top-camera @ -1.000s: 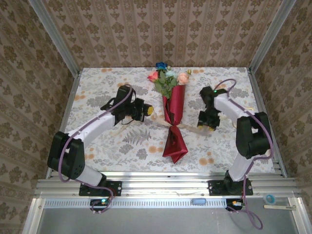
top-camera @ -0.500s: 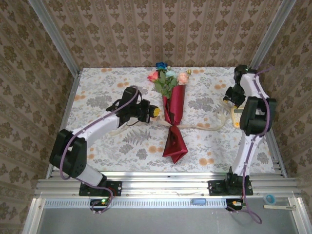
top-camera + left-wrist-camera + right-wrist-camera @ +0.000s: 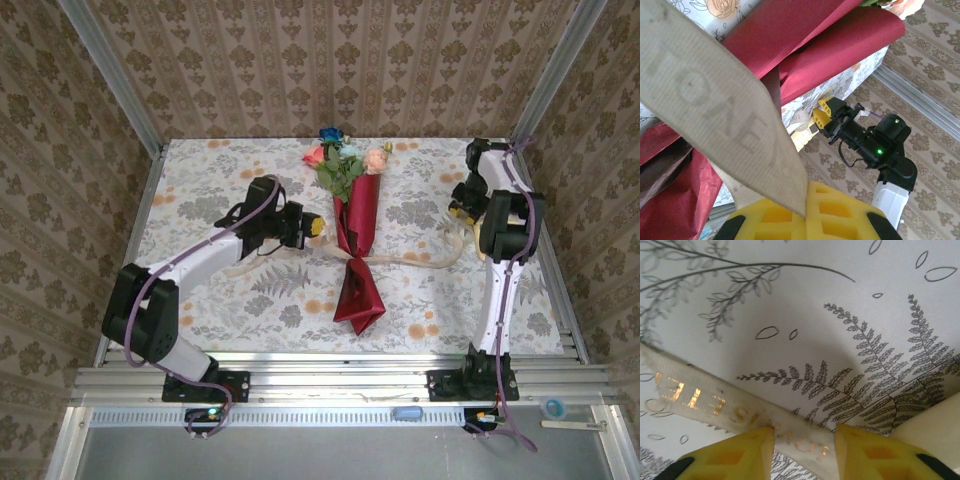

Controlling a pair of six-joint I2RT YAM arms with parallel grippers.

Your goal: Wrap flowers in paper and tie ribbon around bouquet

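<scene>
Top view, bouquet [image 3: 357,228]: lies lengthwise along the middle of the floral-patterned desk [image 3: 210,185]. The flowers [image 3: 340,160] are at the far end. The dark red paper [image 3: 358,295] cone is pinched at its waist and flares toward the near edge.
Top view, ribbon [image 3: 415,260]: a pale strip crosses the cone at the waist. One end runs left; the other runs right and curls upward.
Top view, left tool [image 3: 317,228]: just left of the cone, at the ribbon's left end.
Top view, right tool [image 3: 460,212]: well right of the bouquet, toward the far right corner, above the ribbon's curl.
Left wrist view, ribbon: a broad beige band with faint lettering slants down into a yellow pad [image 3: 812,217].
Left wrist view, left tool: clamped tight on the ribbon.
Left wrist view, paper: red folds lie just behind the band, with the right tool visible beyond them.
Right wrist view, ribbon: gold-lettered, lying on the fern-printed cloth. It passes between two yellow fingertips [image 3: 747,452].
Right wrist view, right tool: a narrow gap around the ribbon; whether it grips cannot be told.
</scene>
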